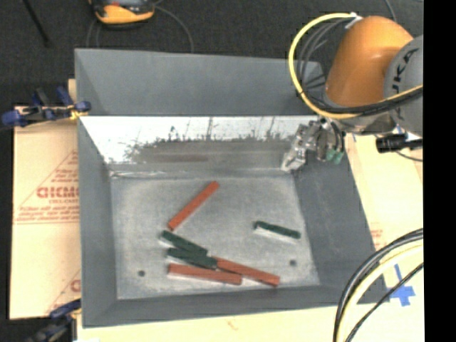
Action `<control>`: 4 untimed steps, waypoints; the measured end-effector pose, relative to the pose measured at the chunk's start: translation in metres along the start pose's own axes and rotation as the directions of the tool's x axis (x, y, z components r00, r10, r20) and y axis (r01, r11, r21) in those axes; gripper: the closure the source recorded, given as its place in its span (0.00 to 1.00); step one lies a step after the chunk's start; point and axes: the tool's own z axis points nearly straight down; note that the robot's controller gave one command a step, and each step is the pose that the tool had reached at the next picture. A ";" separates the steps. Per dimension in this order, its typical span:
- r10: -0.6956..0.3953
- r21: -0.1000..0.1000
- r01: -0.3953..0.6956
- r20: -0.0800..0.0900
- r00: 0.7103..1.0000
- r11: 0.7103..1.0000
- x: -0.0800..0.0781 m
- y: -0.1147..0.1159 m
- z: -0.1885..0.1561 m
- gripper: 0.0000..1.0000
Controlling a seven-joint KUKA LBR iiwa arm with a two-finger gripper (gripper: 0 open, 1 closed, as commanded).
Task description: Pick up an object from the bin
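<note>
Seemingly pre-pick, the gripper [305,154] hung by the bin's [96,212] far right corner, open or closed unclear; next it needed lowering onto the nearby green stick [278,230].

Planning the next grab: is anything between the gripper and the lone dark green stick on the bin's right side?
Nothing visible. The gripper hangs at the back right corner of the bin, and only bare floor lies between it and the green stick; the other sticks lie further left.
</note>
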 end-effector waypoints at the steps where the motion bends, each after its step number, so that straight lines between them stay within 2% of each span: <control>1: -0.387 0.000 0.387 0.005 0.922 0.922 0.029 0.031 0.040 0.00; 2: -0.391 -0.002 0.391 0.002 0.920 0.920 0.033 0.033 0.046 0.00; 3: -0.331 -0.003 0.331 0.008 0.944 0.944 0.053 0.005 0.088 0.00; 4: -0.295 -0.003 0.295 0.001 0.955 0.955 0.049 -0.008 0.123 0.00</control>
